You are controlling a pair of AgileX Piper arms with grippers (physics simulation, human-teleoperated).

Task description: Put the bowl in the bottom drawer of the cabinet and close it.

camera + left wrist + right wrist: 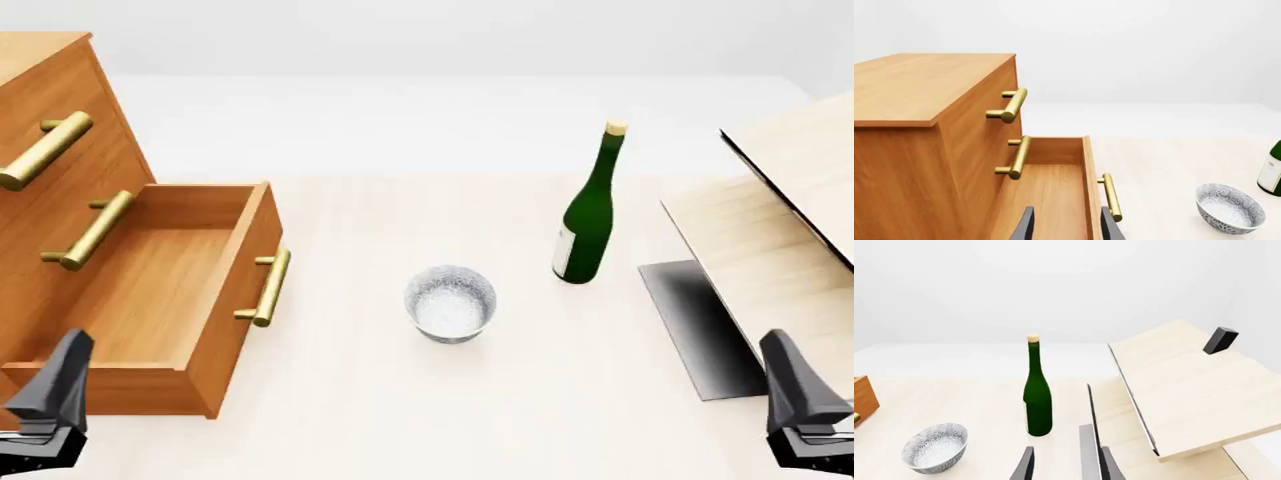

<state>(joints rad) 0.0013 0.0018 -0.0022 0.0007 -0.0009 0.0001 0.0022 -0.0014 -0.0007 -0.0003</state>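
Pulled open toward the right: bottom drawer point(160, 290), long axis running from the cabinet point(54, 150) at the frame's left edge toward lower centre, brass bar handle point(267, 288) lying across its front. Orange-brown wood grain throughout, box interior bare. Upright on the pale table point(400, 420), mouth up, just right of frame centre: bowl point(451, 303), round and deep, white with fine blue-grey speckle, well apart from the drawer front. Right of it, standing: dark green glass bottle point(585, 225) with pale label and cork-coloured top. Far right: pale wooden box point(787, 230) with dark panel, tilted.

Seen from the left wrist: cabinet's flat top and the two upper handles stacked in line. Seen only from the right wrist: small dark block point(1219, 340) on the box's lid.

Left gripper point(1066, 225) and right gripper point(1066, 465) both spread apart, holding nothing; gap width hard to judge, with only the fingertips showing.
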